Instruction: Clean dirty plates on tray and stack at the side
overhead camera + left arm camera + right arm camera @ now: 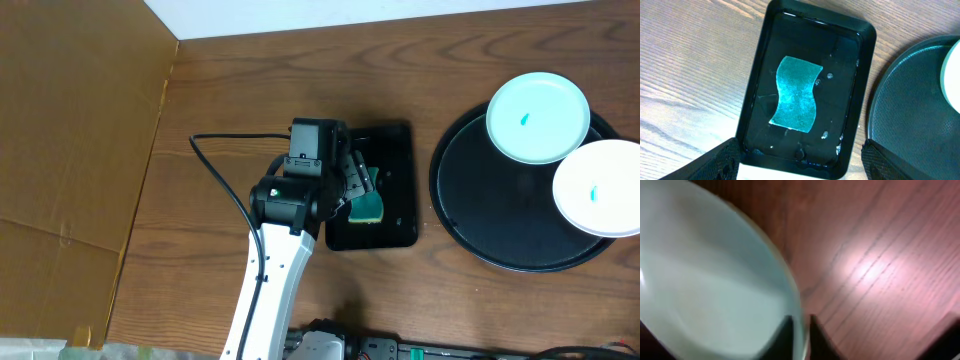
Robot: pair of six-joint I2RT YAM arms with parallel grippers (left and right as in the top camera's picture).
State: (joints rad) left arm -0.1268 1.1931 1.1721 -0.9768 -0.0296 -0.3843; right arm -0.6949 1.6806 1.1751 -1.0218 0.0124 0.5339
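On the right of the wooden table [300, 80] lies the large round black tray [500, 220], carrying two plates. The mint plate [537, 117] sits at its upper edge, overhanging the rim, with a small teal smear at its centre. The white plate [600, 188] rests at the tray's right side, cut off by the frame, also marked with a teal smear. The two meet at their edges; the white one overlaps the other.

Left of the round tray, close beside it, is a small rectangular black tray [400, 135] with a wet, glossy floor, and a green sponge [367, 208] lies in it. The left gripper [355, 185] hangs over this small tray, its jaws spread wide, the sponge lying loose beneath them and untouched.

In the blurred right wrist view, a third plate [705, 280], pale mint, fills the left side above bare wood. The right gripper [799, 339] pinches its rim, one dark finger on each face.
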